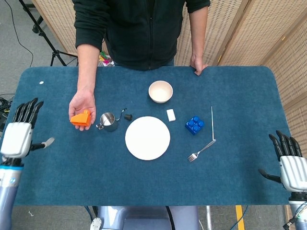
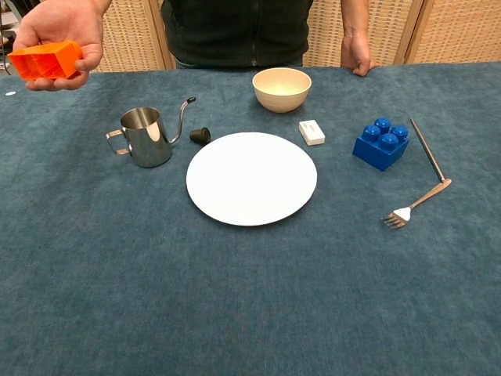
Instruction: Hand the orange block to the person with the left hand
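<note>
The orange block [image 1: 80, 118] [image 2: 45, 59] lies in the person's hand [image 1: 82, 108] [image 2: 59, 33], held above the table's left side. My left hand [image 1: 20, 132] hangs well to the left of it, near the table's left edge, fingers spread and empty. It is out of the chest view. My right hand [image 1: 288, 160] stays open and empty at the table's front right corner, seen only in the head view.
On the blue table [image 1: 72, 163] stand a steel pitcher [image 1: 108, 121], a small dark cap [image 1: 128, 116], a white plate [image 1: 147, 137], a cream bowl [image 1: 160, 91], a white eraser [image 1: 171, 115], a blue brick [image 1: 194, 124] and a fork [image 1: 201, 150]. The person stands at the far edge.
</note>
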Controlling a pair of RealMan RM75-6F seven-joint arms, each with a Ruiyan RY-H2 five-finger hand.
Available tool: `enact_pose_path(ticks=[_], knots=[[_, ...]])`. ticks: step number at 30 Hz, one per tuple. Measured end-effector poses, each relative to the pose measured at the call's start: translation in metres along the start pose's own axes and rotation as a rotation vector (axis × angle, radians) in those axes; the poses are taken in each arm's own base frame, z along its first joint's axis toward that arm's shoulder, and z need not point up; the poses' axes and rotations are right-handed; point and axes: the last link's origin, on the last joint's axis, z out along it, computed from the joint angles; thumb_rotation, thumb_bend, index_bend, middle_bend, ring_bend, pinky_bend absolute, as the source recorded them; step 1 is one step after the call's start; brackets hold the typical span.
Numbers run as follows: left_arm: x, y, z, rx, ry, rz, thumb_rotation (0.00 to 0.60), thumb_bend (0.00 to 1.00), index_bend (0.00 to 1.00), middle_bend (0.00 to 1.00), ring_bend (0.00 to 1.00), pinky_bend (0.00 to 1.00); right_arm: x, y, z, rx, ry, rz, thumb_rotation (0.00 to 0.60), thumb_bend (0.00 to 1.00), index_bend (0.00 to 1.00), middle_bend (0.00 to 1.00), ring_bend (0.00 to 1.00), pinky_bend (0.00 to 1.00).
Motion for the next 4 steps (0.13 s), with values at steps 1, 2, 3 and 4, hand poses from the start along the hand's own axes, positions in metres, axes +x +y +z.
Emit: enact_pose_path(ticks=[1,2,3,4], knots=[[-0.002,-0.006,-0.010,0.017,-0.012,0.000,0.600,0.00,0.00,0.00,0.00,0.00,0.000,-0.001,0.000,0.005,0.006,0.003,0.600,0.00,0.00,0.00,0.00,0.00],[-0.003,-0.012,-0.022,0.037,-0.024,0.000,0.600,0.00,0.00,0.00,0.00,0.00,0.001,-0.002,-0.001,0.009,0.012,0.005,0.600,0.00,0.00,0.00,0.00,0.00],[-0.004,-0.016,-0.030,0.050,-0.032,0.000,0.600,0.00,0.00,0.00,0.00,0.00,0.001,-0.002,-0.001,0.012,0.019,0.006,0.600,0.00,0.00,0.00,0.00,0.00],[-0.005,-0.020,-0.038,0.064,-0.041,-0.001,0.600,0.00,0.00,0.00,0.00,0.00,0.001,-0.002,-0.001,0.014,0.023,0.006,0.600,0.00,0.00,0.00,0.00,0.00]])
